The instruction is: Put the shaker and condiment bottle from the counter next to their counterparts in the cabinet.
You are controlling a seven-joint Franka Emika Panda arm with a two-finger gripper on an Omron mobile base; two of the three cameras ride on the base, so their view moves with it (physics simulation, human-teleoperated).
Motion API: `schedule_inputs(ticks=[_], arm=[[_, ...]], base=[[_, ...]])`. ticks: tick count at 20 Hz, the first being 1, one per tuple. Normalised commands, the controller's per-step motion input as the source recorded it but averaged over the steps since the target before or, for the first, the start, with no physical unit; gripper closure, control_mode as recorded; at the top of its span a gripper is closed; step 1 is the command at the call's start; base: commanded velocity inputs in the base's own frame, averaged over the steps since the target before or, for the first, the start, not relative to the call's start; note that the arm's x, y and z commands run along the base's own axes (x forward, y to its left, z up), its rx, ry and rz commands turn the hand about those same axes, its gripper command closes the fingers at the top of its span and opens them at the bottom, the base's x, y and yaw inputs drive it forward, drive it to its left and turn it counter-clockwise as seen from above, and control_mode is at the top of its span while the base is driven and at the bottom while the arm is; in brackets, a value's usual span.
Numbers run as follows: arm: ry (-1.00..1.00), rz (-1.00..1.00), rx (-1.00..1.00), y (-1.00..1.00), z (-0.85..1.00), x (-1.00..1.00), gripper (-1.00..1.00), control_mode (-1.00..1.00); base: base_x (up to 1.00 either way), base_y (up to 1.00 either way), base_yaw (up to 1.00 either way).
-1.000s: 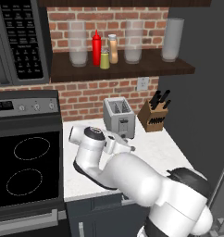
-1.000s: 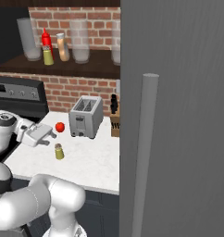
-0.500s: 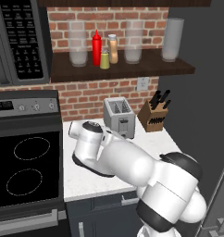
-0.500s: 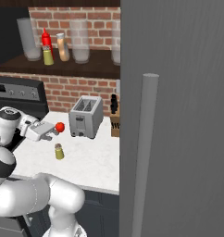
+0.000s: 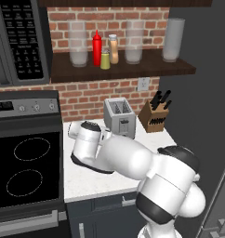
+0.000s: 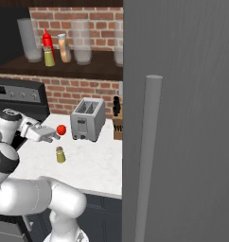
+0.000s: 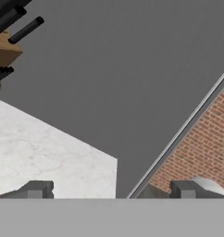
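The yellow-olive shaker (image 6: 60, 154) stands upright on the white counter (image 6: 95, 163). My gripper (image 6: 54, 137) hovers just above and left of it, open, close to a red tomato (image 6: 61, 129). In the hand view the gripper (image 7: 111, 190) is open with nothing between its fingertips (image 7: 37, 189). The tan condiment bottle (image 5: 114, 49) (image 6: 64, 48) stands on the dark wooden cabinet shelf (image 5: 133, 69) beside the red squeeze bottle (image 5: 96, 48) (image 6: 47, 38) and the twin shaker (image 5: 105, 60) (image 6: 49, 57).
A silver toaster (image 6: 88, 119) (image 5: 120, 117) and a knife block (image 5: 154, 116) (image 7: 3, 51) stand at the back of the counter. Clear glass jars (image 5: 134, 42) flank the bottles on the shelf. A grey fridge side (image 6: 182, 118) bounds the right; stove (image 5: 26, 172) and microwave (image 5: 21, 42) lie left.
The arm has swung and refolded, carrying the open hand a little rightward over the counter toward the tomato. The counter shaker and the shelf items have stayed put.
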Motion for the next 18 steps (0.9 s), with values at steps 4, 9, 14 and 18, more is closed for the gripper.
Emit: schedule_inputs(ticks=[4, 9, 14, 18], arm=[[0.02, 0.00, 0.00, 0.00, -0.10, 0.00, -1.00, -1.00], [0.00, 0.00, 0.00, 0.00, -0.24, 0.00, -1.00, -1.00], [0.00, 0.00, 0.00, 0.00, -0.34, 0.00, -1.00, -1.00], [-0.03, 0.00, 0.00, 0.00, -0.34, 0.00, -1.00, -1.00]], base=[[0.00, 0.00, 0.00], [0.00, 0.00, 0.00], [0.00, 0.00, 0.00], [0.00, 0.00, 0.00]])
